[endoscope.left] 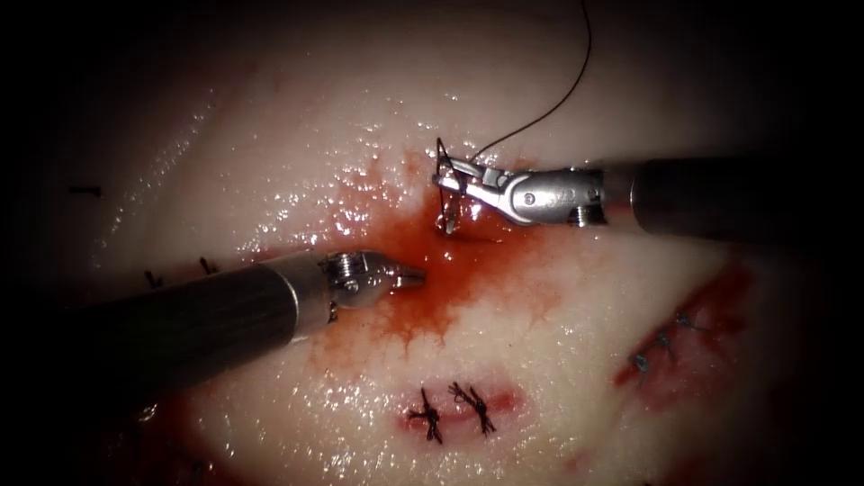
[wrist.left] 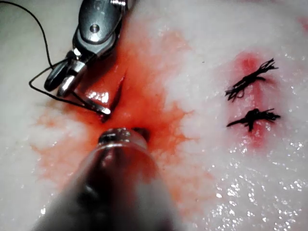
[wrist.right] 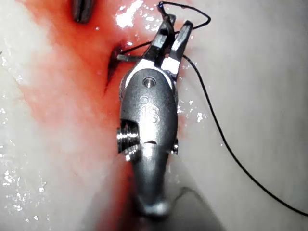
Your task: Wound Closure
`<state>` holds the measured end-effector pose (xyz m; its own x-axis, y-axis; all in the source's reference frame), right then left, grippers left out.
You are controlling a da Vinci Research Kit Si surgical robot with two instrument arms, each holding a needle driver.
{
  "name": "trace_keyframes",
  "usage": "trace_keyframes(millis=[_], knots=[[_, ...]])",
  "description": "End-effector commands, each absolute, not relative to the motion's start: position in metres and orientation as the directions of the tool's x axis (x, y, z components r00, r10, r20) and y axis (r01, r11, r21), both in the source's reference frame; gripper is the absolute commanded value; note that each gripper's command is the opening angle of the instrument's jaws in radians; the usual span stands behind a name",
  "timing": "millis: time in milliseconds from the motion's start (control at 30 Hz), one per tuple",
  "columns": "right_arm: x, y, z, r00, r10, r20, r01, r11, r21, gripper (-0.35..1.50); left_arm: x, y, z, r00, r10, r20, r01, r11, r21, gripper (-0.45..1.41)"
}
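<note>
Right tool [endoscope.left: 454, 171] is beside the needle [endoscope.left: 443, 193], jaws open, needle tip down in the cut [endoscope.left: 468, 236]; judged step is needle entry, best done by rotating along the curve, not shoving. Left tool [endoscope.left: 409, 276] sits just left of the cut, jaws narrow, holding nothing. Needle looks thin and silver, with thread [endoscope.left: 558, 99] trailing up across wet tissue [endoscope.left: 576, 360] stained with red fluid [endoscope.left: 423, 297].

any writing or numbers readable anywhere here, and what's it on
"IS": stamped on the metal wrist body of the right tool, as it reads in the right wrist view.
A faint stamped marking shows on that same metal body in the endoscope view, too blurred to read.
No readable text on the left tool, the tissue or the thread.
</note>
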<state>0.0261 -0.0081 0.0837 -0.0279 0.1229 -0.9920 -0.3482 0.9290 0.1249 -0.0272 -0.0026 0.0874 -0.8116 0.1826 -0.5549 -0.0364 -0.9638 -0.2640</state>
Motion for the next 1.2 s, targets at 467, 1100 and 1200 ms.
trace_keyframes(millis=[467,1100,1200], knots=[[0.0255,-0.0079,0.086,-0.024,0.322,-0.947,-0.402,0.864,0.304,-0.35,-0.0264,-0.0049,0.0888,-0.815,0.163,-0.556,-0.019,-0.966,-0.257,0.09],[0.0262,-0.0087,0.0859,-0.083,0.575,-0.814,-0.463,0.701,0.542,-0.35,-0.0274,-0.0071,0.0884,-0.81,0.163,-0.563,-0.008,-0.963,-0.268,0.07],[0.0261,-0.0089,0.086,-0.081,0.61,-0.788,-0.474,0.672,0.569,-0.35,-0.0273,-0.0071,0.0884,-0.81,0.163,-0.563,-0.008,-0.963,-0.268,0.07]])
